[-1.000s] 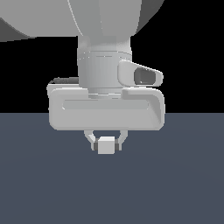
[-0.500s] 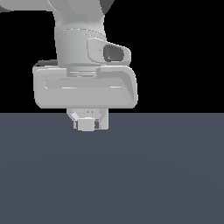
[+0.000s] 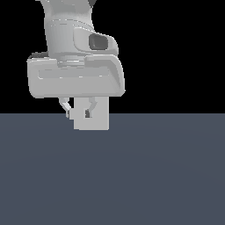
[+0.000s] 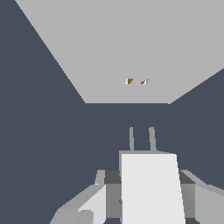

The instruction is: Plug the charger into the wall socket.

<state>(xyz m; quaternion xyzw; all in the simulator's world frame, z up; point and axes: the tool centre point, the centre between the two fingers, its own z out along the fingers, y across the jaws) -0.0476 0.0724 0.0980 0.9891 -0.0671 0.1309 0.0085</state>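
Charger (image 4: 151,188) first, since it is sitting nearest the wrist camera: the end effector (image 4: 146,199) is pinching the small white cube between its fingers (image 4: 94,203), and two thin prongs (image 4: 141,139) are sticking out of its front face toward the wall socket (image 4: 127,48). The socket's broad light-grey face is filling the far part of the wrist view, with its two tiny yellowish holes (image 4: 136,81) showing near the middle, well apart from the prong tips across a stretch of dark surface (image 4: 48,144).

The main risk, as I am judging it, is misalignment. The prongs are appearing slightly offset from the holes in the wrist view, and the holes are very small; if the arm is advancing without correcting sideways or in height, the tips may be striking the flat face beside the holes. That could be pushing the cube back or twisting it in the grip. A tilted cube would also be jamming the prongs at the hole edges.

The wrist view is showing the prongs, the holes and the gap between them. The exterior view is showing none of these: there the charger (image 3: 91,113) is hanging below the end effector (image 3: 79,107) at the horizon of the surface (image 3: 132,176), only partly hiding the socket beyond, though it is giving the arm's overall posture.
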